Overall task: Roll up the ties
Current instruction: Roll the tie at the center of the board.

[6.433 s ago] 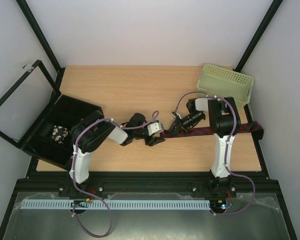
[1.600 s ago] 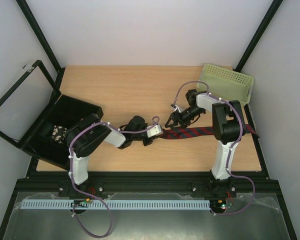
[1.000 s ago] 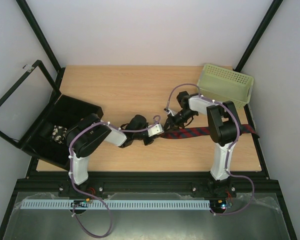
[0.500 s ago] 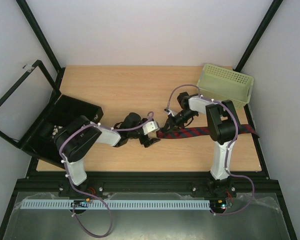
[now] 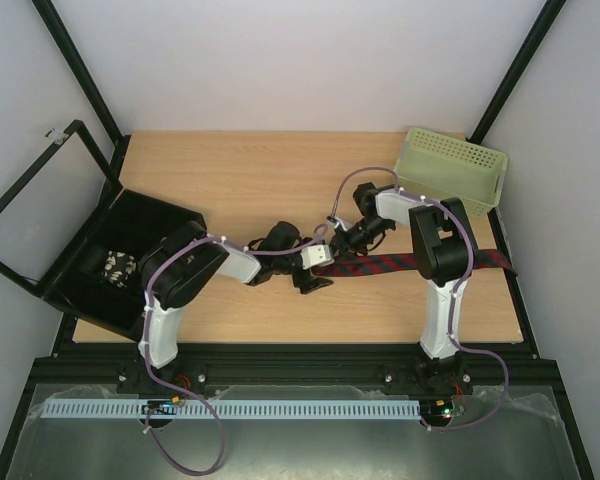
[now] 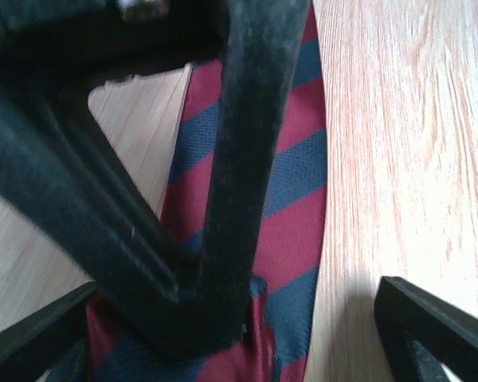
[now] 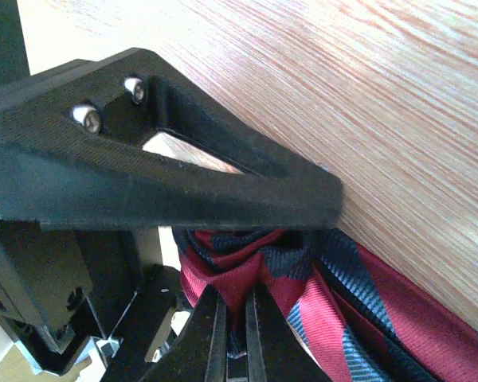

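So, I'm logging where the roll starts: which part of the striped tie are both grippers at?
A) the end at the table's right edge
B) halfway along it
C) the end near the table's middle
C: the left gripper and the right gripper meet at the end of the tie near mid-table, while its other end reaches the right edge of the table.

Far desk (image 5: pixel 240 170): bare wood, free passage.
Left edge: box (image 5: pixel 130 240) blocks.
Far right corner: basket (image 5: pixel 450 170) blocks.
Centre: left hand (image 5: pixel 316 281), right hand (image 5: pixel 341 241) crowded over tie (image 5: pixel 420 262).
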{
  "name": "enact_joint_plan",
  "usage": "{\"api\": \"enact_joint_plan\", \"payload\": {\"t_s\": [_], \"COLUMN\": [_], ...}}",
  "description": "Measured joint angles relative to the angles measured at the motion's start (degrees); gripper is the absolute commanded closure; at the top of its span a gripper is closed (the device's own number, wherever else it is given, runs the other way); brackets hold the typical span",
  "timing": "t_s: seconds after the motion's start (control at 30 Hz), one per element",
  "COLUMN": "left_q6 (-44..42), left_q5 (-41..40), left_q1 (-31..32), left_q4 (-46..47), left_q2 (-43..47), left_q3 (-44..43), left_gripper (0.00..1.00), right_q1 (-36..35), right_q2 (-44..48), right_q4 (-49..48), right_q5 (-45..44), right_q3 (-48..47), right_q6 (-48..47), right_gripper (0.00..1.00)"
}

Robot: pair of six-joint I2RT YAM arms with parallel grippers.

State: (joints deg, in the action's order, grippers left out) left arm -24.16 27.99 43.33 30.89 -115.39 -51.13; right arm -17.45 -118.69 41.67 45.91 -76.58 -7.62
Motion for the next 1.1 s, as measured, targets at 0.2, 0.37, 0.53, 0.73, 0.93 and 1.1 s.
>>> {"api": "enact_joint_plan", "payload": {"t_s": [0.2, 0.37, 0.53, 0.73, 0.93, 1.1], "left_q6": [0.17, 1.22, 3.52, 5.27, 6.78, 7.41], "left_q5": [-1.03, -2.12, -3.19, -2.95, 0.11, 1.36], "left_q1": [0.31, 0.35, 0.42, 0.44, -1.33, -2.54], "left_q4": [1.16, 2.05, 2.32, 2.14, 4.46, 8.39], "left_q2": [-2.36, -1.88, -0.33, 0.37, 2.12, 2.43], "left_q3": [-2.56, -1.46, 0.44, 1.46, 5.11, 7.69], "left_gripper": [0.51, 0.68, 0.60, 0.33, 0.22, 0.22], "right_q1": [0.00, 0.00, -0.13, 1.73, 3.08, 3.13], "right_q2": [-0.35, -0.35, -0.37, -2.93, -4.44, -4.46], "right_q4": [1.33, 3.85, 4.70, 3.52, 3.04, 3.02], "right_q5": [0.63, 1.16, 1.86, 0.07, 0.46, 0.35], "right_q3": [-1.16, -1.70, -1.53, -0.70, 0.02, 0.02], "right_q6": [-1.03, -1.51, -1.55, -1.33, -1.14, -0.96], "right_gripper": [0.99, 0.99, 0.99, 0.99, 0.99, 0.99]}}
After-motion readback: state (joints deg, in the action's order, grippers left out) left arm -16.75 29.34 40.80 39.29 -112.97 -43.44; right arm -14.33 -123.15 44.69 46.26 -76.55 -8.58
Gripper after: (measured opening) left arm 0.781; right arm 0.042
